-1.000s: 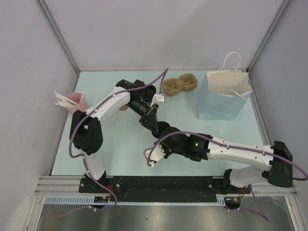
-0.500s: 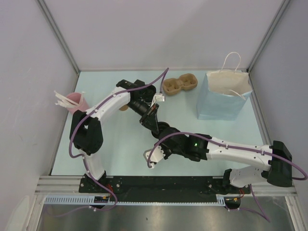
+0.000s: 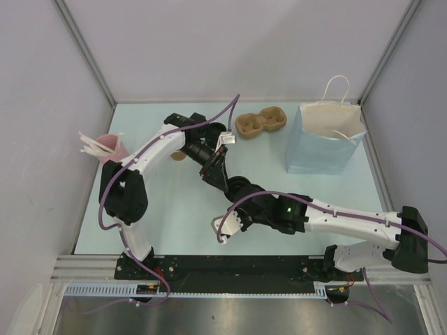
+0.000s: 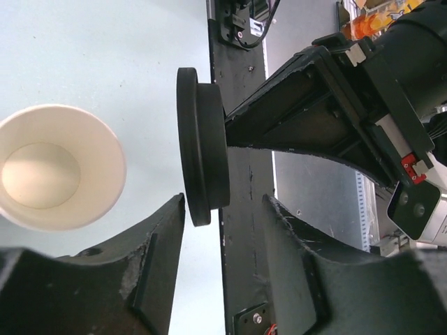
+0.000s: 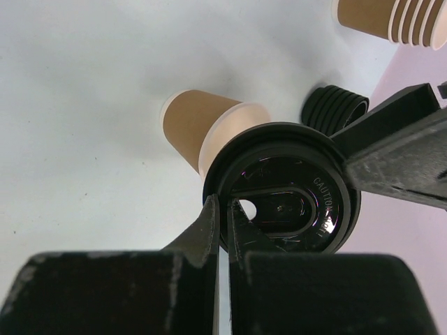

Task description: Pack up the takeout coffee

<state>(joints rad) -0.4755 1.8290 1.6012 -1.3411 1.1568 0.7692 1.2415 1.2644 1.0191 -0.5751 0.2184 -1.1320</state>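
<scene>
In the left wrist view the takeout coffee cup (image 4: 59,167) stands open on the table, tan outside and cream-white inside. A round black lid (image 4: 202,146) hangs edge-on beside it, low between the fingers of my left gripper (image 4: 223,206), which is open and does not clamp it. My right gripper (image 5: 223,209) is shut on the rim of the lid (image 5: 286,188) (image 3: 230,183), just in front of the cup (image 5: 202,132). From above, the left gripper (image 3: 215,167) and the right gripper meet mid-table and hide the cup, while the lid shows between them.
A stack of black lids (image 5: 334,108) and a stack of nested tan cups (image 5: 391,17) stand behind the cup. A brown two-cup carrier (image 3: 260,122) and a blue paper bag (image 3: 325,139) sit at the back right. A pink cup of stirrers (image 3: 105,146) is at the left.
The left arm has shifted slightly back and to the left. The right arm has edged a little to the right, still tip to tip with the left.
</scene>
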